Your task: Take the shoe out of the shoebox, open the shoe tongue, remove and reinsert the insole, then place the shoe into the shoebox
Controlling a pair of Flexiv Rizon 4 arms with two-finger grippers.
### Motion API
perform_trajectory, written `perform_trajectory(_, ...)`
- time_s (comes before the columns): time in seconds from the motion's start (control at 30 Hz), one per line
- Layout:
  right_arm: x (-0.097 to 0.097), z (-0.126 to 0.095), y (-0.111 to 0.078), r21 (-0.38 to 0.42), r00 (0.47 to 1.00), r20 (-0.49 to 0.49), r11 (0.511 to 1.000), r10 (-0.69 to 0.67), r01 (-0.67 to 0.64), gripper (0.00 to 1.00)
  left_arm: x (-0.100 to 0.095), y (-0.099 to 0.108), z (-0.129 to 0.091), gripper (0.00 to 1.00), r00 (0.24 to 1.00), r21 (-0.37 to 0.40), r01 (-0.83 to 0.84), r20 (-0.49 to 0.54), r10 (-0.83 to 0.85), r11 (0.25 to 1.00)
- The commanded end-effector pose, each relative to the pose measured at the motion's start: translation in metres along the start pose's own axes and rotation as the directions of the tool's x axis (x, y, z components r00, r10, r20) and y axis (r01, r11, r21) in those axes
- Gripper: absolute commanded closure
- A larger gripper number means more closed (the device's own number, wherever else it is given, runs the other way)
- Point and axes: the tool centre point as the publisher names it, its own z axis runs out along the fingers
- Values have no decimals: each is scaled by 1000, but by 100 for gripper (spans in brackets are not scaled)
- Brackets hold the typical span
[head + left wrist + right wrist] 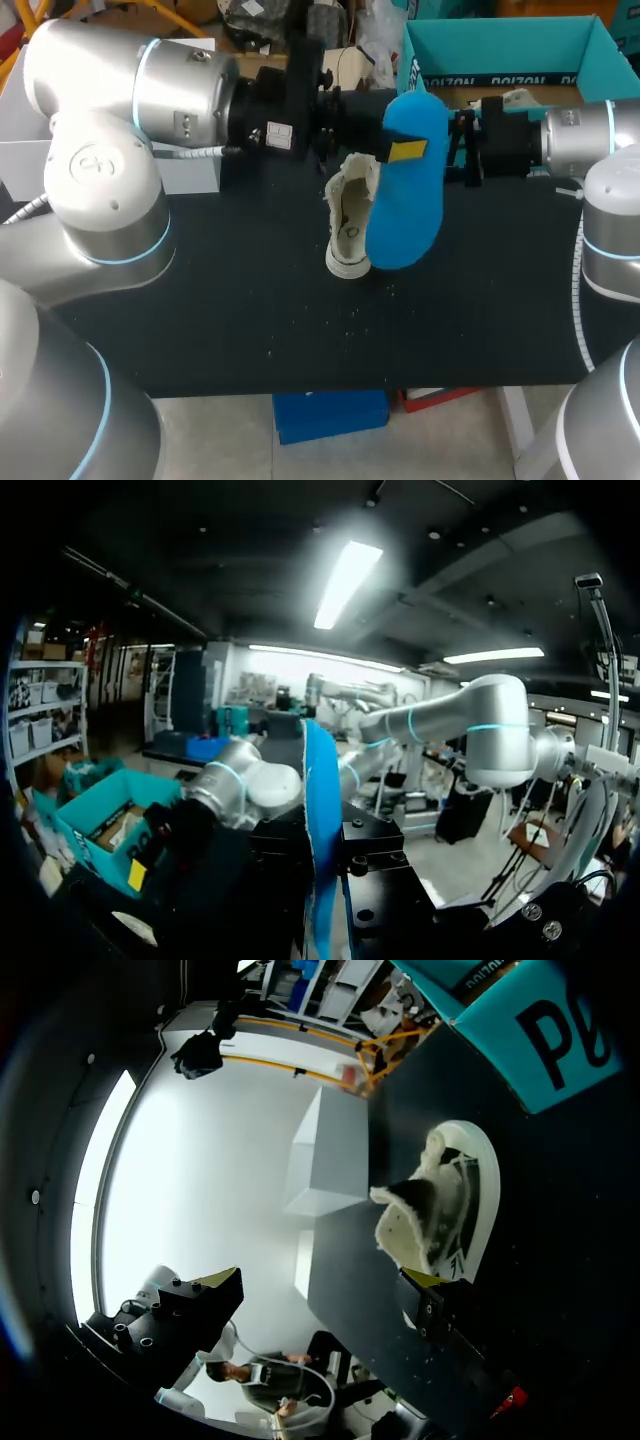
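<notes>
Shoe [348,235] is in neither gripper. Left gripper [404,152] is clenched on the blue insole [410,215], held above the desk [250,330]. Right gripper [320,1280] stands released just beyond it. Shoe sits mid-desk toward the far edge, beside and below the insole, with their long axes near parallel, running far to near. Judged: the left arm is better placed to reinsert.

Black worktop [250,330], matte, spanning the head view from side to side. Dotted with pale specks [350,313] toward the front middle. Straight front edge, carried on a white leg [522,425] near the right corner. Dark and dull again in the right wrist view, with little sheen.
</notes>
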Motion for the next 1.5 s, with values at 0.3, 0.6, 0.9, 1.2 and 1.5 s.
perform_trajectory(0.3, -1, 2, 0, -2, 1000, 0, 1000, 0, 0, 0, 6, -2, -3, 100, 1000, -10, 1, 18, -1, 1000)
perform_trajectory(0.6, -1, 2, 0, -2, 1000, 0, 1000, 0, 0, 0, 21, 12, -4, 100, 983, 7, -177, 50, 176, 984)
perform_trajectory(0.9, -1, 2, 0, -2, 1000, 0, 1000, 0, 0, 0, 6, 75, -24, 100, 884, 73, -455, 161, 440, 887)
perform_trajectory(1.2, -1, 2, 0, -2, 1000, 0, 1000, 0, 0, 0, -10, 110, -29, 100, 846, 35, -526, 123, 519, 850)
perform_trajectory(1.5, -1, 2, 0, -2, 1000, 0, 1000, 0, 0, 0, -10, 110, -29, 100, 846, 35, -526, 123, 519, 850)
